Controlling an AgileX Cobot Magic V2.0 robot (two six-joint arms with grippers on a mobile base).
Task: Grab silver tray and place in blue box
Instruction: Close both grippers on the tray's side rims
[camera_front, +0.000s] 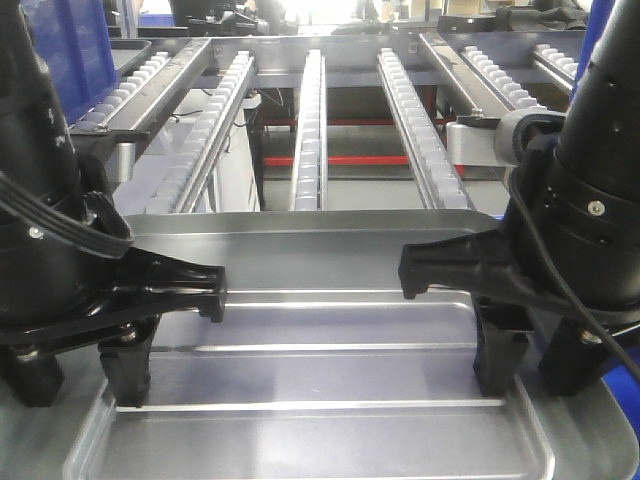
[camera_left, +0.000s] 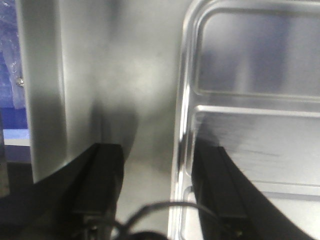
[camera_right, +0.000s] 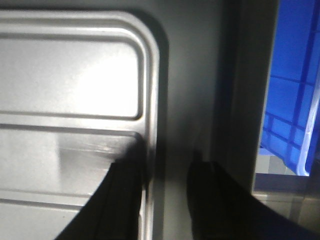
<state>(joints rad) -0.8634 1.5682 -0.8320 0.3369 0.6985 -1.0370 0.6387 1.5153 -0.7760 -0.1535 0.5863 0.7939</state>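
Steel table (camera_left: 125, 75) carries the silver tray (camera_front: 330, 300) — flat, open side up, long axis left-right across the front view, ridges running along it. Blue box (camera_right: 287, 80) sits past the table's right edge, contents hidden. Left tool (camera_left: 157, 147) and right tool (camera_right: 164, 157) — both spread open, each straddling a short-end rim, one finger inside the tray, one outside.

The tray (camera_front: 320, 300) lies on the table (camera_left: 100, 75), between the two claws. The left claw (camera_left: 155, 160) straddles the tray's left rim, one finger inside and one outside. The right claw (camera_right: 162, 170) straddles the right rim likewise. Roller rails (camera_front: 310, 130) run ahead of both claws. The box (camera_right: 292, 90) sits right of the right claw, past the table edge.
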